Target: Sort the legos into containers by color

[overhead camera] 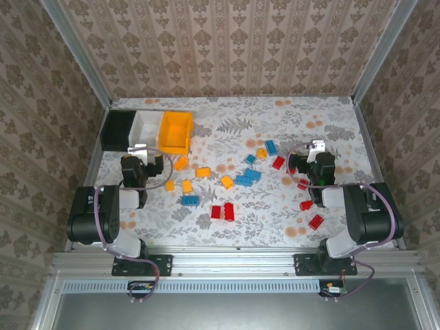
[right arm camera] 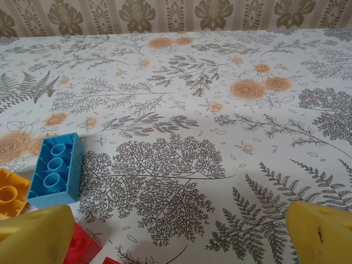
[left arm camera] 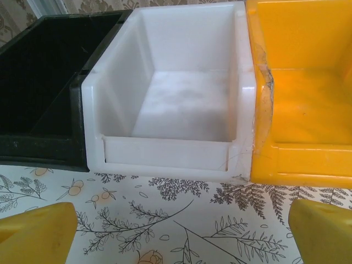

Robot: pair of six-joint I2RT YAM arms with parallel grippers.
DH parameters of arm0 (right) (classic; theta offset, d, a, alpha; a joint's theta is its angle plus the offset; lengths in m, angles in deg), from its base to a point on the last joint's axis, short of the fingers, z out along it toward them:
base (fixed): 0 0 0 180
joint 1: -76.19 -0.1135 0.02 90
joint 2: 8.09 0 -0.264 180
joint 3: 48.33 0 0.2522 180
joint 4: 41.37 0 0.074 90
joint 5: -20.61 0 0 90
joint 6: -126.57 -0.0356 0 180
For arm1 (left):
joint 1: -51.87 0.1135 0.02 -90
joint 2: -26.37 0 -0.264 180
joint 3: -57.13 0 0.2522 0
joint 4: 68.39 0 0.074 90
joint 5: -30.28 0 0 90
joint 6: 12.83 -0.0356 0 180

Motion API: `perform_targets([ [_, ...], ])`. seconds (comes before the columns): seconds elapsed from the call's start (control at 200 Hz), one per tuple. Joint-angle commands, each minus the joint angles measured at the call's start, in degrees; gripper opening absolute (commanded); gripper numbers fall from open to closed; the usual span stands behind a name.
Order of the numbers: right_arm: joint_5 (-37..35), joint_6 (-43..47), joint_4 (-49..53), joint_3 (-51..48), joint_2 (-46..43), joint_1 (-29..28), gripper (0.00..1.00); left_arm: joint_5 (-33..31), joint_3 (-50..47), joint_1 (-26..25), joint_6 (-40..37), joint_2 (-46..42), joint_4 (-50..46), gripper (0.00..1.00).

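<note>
Three containers, a black bin (overhead camera: 118, 130), a white bin (overhead camera: 144, 128) and an orange-yellow bin (overhead camera: 175, 132), stand touching in a row at the desk's (overhead camera: 227, 130) far left corner. The left wrist view cuts off the outer two. Legos (overhead camera: 244, 180) lie scattered mid-desk. The right wrist view shows a blue brick (right arm camera: 55, 170), an orange brick (right arm camera: 10, 193) cut by the frame edge and a red brick (right arm camera: 82, 245) half hidden behind a finger. The left hand (left arm camera: 181, 220) and right hand (right arm camera: 179, 220) gape wide, holding nothing.

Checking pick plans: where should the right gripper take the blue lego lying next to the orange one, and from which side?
Probably from straight above, jaws across the two long sides of the blue lego, toward its far half. It lies flat, long and narrow; an orange lego crowds one near corner and a red lego sits off its near end.
</note>
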Motion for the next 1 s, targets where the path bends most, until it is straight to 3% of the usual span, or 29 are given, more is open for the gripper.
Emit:
perform_targets([
  [0.0,-0.4,0.3,0.2,0.9,0.2,-0.1,1.00,1.4,1.3,0.3,-1.0,0.4,-0.4,1.00],
  [0.995,-1.4,-0.5,3.2,2.0,-1.0,0.2,1.00,2.1,1.3,0.6,-0.9,0.4,-0.5,1.00],
])
